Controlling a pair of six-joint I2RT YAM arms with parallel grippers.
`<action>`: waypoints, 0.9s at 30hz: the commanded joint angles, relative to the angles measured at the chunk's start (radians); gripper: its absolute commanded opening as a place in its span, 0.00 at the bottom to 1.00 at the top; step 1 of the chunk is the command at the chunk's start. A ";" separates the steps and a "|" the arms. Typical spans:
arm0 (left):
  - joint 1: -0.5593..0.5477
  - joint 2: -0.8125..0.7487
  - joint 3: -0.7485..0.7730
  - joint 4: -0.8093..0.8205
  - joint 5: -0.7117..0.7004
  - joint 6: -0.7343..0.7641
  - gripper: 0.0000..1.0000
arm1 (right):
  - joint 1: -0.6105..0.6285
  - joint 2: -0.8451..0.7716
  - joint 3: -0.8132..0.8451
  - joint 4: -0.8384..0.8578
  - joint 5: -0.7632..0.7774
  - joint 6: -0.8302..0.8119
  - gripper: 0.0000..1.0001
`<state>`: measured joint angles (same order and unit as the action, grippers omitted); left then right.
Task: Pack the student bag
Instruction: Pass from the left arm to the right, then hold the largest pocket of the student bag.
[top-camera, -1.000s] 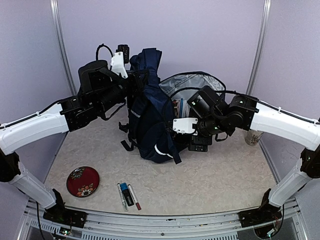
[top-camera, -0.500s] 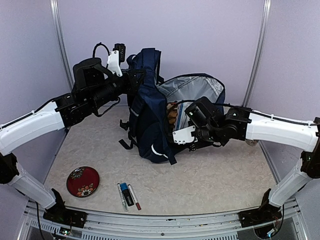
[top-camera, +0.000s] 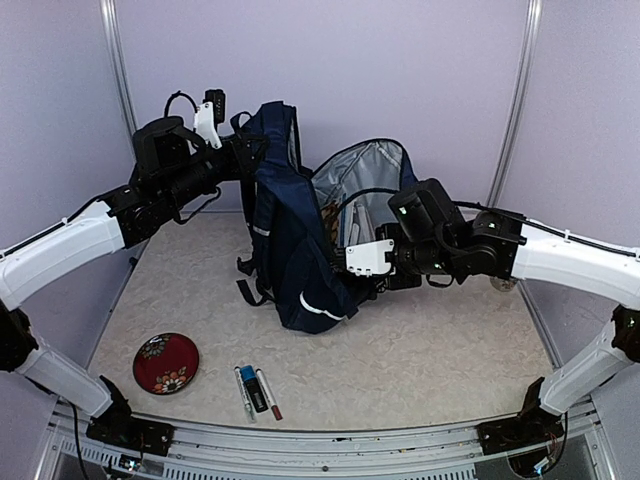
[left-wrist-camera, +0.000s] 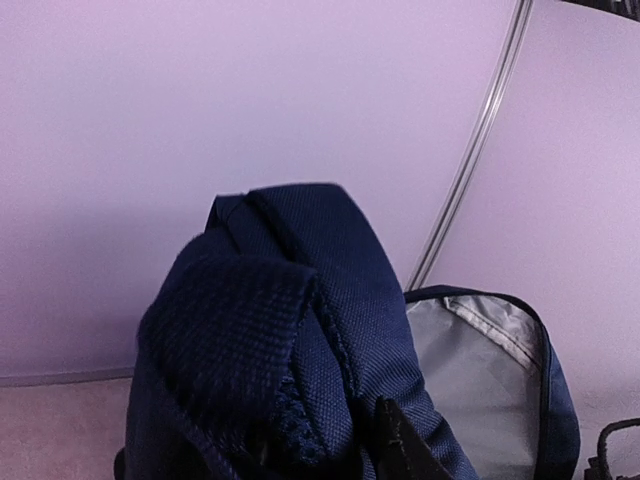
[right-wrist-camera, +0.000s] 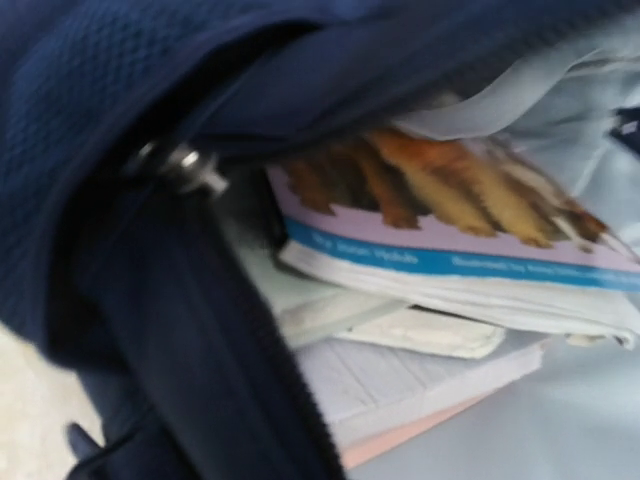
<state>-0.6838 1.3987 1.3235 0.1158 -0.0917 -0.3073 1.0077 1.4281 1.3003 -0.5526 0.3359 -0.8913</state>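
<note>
The student bag (top-camera: 290, 260) stands upright a little toward 12 o'clock from the middle of the table (top-camera: 450, 360). Its long axis is near vertical and its grey-lined mouth gapes toward 3 o'clock. We see the left gripper (top-camera: 252, 152) up at the bag's top, at about 10 o'clock from the bag's body. In the left wrist view the webbing loop and folded top fabric sit right against one dark finger (left-wrist-camera: 398, 445), but the jaws are opening, not clamped on the bag.

The right gripper (top-camera: 378, 282) sits at the lower lip of the opening, on the bag's 3 o'clock side, and is the nearer one to the compartment. Its fingers do not show in its own camera and are masked in the top view, so we cannot tell how its jaws stand. That camera looks straight into the mouth: books (right-wrist-camera: 450, 260) lie stacked inside, just beyond the zipper pull (right-wrist-camera: 185, 165).

A red dish (top-camera: 166, 361) at 8 o'clock and some pens (top-camera: 256, 390) at 7 o'clock lie well apart from the bag, outside it. We judge the packing unfinished, and anything fed in must enter from 3 o'clock.
</note>
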 joint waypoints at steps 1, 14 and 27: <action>0.029 0.016 -0.004 0.109 0.019 0.086 0.37 | 0.010 -0.124 0.007 0.140 -0.121 0.057 0.00; 0.001 -0.116 -0.024 0.124 0.420 0.252 0.99 | 0.011 -0.087 -0.022 0.170 -0.150 0.088 0.00; -0.249 -0.324 -0.466 -0.029 0.155 0.233 0.81 | 0.009 -0.101 -0.021 0.198 -0.162 0.061 0.00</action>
<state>-0.8581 0.9958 1.0008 0.1825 0.1795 -0.0532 1.0077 1.3590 1.2533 -0.5152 0.2237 -0.8486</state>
